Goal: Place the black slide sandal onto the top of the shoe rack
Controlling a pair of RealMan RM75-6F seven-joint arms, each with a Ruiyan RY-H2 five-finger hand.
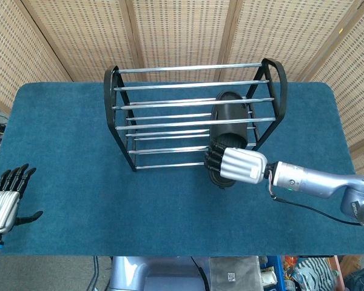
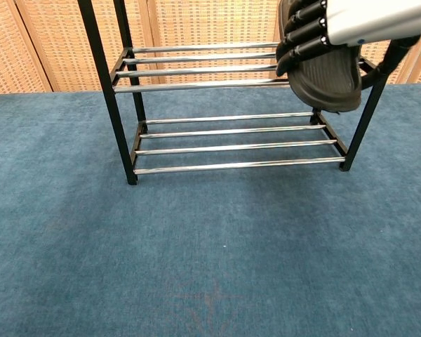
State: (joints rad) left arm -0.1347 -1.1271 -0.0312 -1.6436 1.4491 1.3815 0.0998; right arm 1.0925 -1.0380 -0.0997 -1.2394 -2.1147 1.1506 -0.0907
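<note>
My right hand (image 1: 233,165) (image 2: 337,24) grips the black slide sandal (image 1: 229,124) (image 2: 326,77) by its heel end. The sandal hangs in the air in the right part of the shoe rack (image 1: 188,103) (image 2: 196,67), under its top bars, toe pointing towards the back. In the chest view its sole shows high to the left of the rack's right front post. The rack has chrome bars in tiers and black end frames; no shoe lies on it. My left hand (image 1: 3,203) hovers at the table's front left edge, fingers spread, holding nothing.
The rack stands on a blue carpeted table (image 1: 67,151) (image 2: 196,267). Woven wicker screens (image 1: 182,30) close off the back. Open carpet lies in front of the rack and to its left.
</note>
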